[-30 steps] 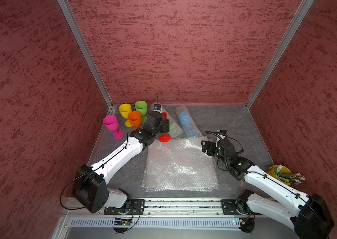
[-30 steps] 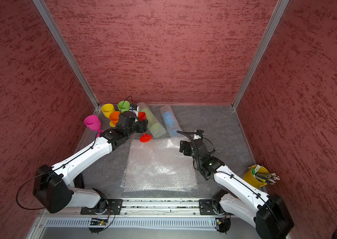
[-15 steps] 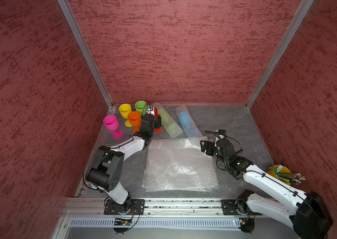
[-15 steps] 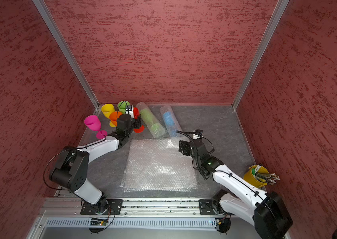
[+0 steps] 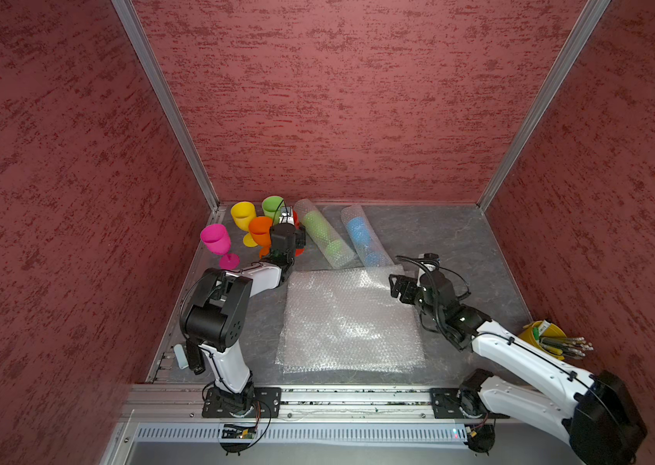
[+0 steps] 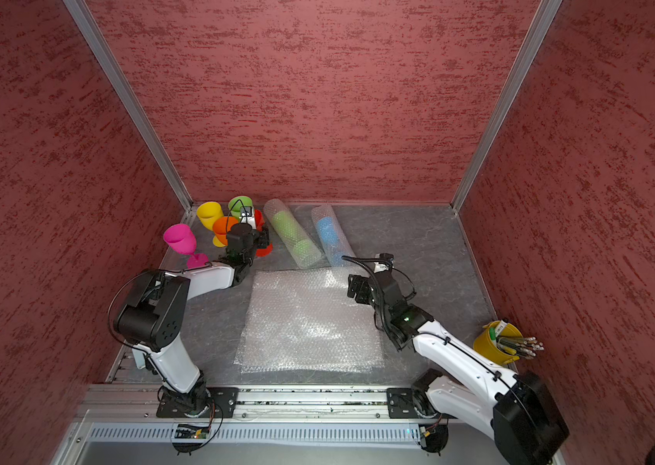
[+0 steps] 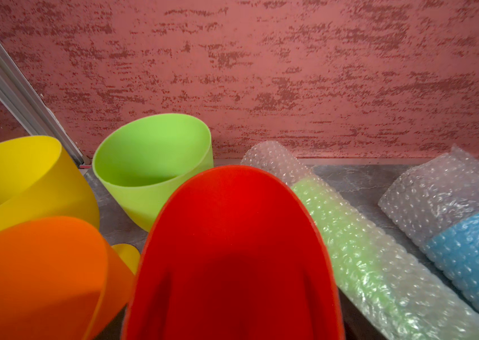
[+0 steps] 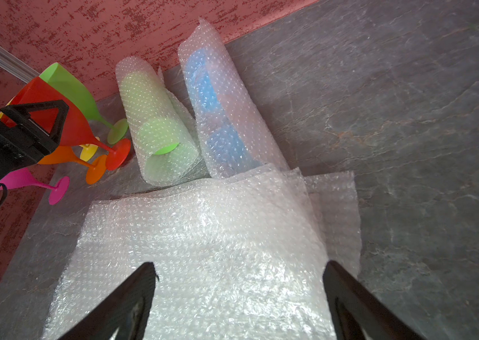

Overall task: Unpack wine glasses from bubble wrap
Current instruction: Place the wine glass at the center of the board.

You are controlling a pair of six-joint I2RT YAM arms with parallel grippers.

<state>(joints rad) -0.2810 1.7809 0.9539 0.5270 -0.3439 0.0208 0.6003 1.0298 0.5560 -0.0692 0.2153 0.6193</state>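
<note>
Gripping red goblet (image 8: 76,129) by its bowl with left hand (image 5: 295,235): plain from right wrist, mostly hidden in both top views. Holding right hand (image 8: 238,265) open above flat bubble wrap (image 8: 203,223).

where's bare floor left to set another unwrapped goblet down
Widest bare floor: right of the blue roll, behind the right arm. A narrower strip runs between the flat sheet and the left arm. Crowded: back-left corner, from the pink goblet to the red goblet in the left pincer.
</note>
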